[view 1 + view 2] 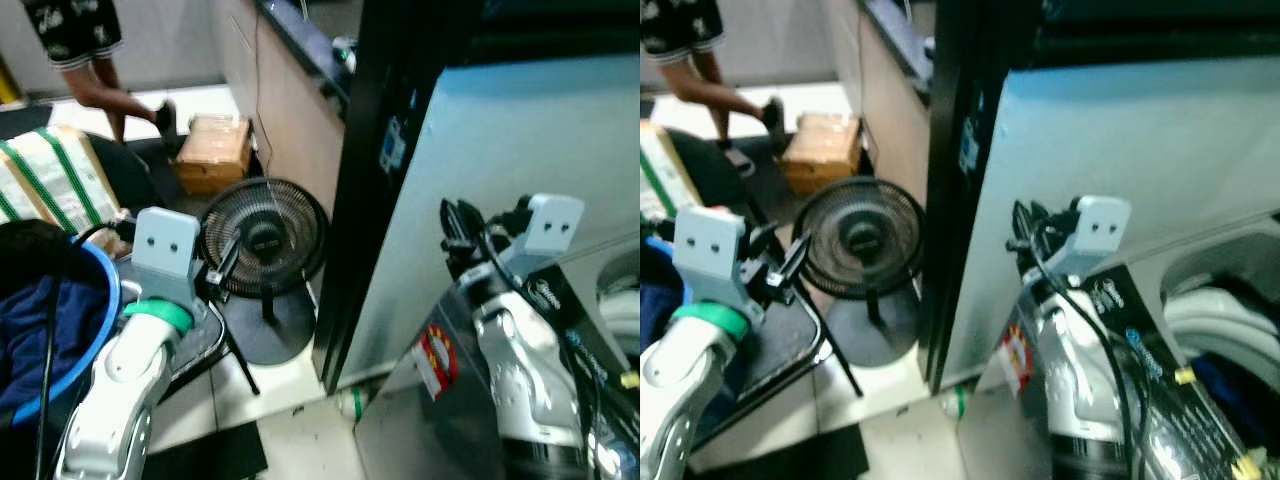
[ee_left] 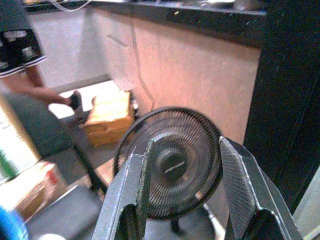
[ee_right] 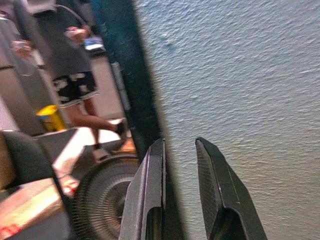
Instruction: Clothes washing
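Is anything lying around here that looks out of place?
A small bottle lies on its side on the floor tiles at the foot of the tall pale panel, near the black floor fan. It looks dropped.

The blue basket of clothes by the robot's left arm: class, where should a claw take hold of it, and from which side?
Grip the basket's blue rim, coming down from above on the side nearest the left claw. The rim is the one thin, firm edge showing; the dark blue clothes heaped inside are soft. How the far side stands cannot be seen.
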Available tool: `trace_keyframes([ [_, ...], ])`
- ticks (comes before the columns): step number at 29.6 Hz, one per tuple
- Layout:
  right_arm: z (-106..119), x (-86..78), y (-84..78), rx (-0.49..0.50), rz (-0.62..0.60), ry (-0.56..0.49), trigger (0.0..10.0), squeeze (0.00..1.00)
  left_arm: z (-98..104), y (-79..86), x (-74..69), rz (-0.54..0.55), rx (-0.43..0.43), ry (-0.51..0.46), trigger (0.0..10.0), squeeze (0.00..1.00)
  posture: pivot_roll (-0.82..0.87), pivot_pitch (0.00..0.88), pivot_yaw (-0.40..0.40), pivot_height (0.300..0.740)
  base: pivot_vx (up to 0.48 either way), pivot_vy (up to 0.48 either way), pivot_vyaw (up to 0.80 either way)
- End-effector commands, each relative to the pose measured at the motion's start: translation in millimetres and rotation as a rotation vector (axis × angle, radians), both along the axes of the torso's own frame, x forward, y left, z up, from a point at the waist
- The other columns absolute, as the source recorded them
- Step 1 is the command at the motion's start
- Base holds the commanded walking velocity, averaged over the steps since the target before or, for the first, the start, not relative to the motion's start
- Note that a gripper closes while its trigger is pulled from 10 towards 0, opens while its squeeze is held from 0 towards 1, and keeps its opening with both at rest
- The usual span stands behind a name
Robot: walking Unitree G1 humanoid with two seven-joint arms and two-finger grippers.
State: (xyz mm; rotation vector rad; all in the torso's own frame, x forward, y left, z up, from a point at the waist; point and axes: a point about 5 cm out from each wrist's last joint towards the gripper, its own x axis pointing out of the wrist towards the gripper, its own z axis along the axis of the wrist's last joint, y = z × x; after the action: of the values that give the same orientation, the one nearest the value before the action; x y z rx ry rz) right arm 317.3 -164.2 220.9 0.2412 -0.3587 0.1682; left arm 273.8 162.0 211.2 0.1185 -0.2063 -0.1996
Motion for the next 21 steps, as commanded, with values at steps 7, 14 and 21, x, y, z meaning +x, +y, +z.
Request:
trace_keyframes([
  [7,-20,5.8,-8.9,0.077,-0.060,0.082,10.0,0.00,-7,-6.3,3.1,-0.018,-0.019,0.040,10.0,0.00,0.06,0.054,-0.007,0.740,0.000,0.000,0.57],
  [14,-22,8.8,11.6,0.066,0.004,0.085,10.0,0.00,-8,-17.8,6.9,-0.040,-0.039,0.053,10.0,0.00,0.07,0.061,0.002,0.740,0.000,0.323,0.00],
  [21,-26,9.9,10.2,0.069,0.003,0.091,10.0,0.00,-7,-19.6,6.8,-0.045,-0.042,0.046,10.0,0.00,0.07,0.051,-0.007,0.740,0.000,0.445,0.00],
])
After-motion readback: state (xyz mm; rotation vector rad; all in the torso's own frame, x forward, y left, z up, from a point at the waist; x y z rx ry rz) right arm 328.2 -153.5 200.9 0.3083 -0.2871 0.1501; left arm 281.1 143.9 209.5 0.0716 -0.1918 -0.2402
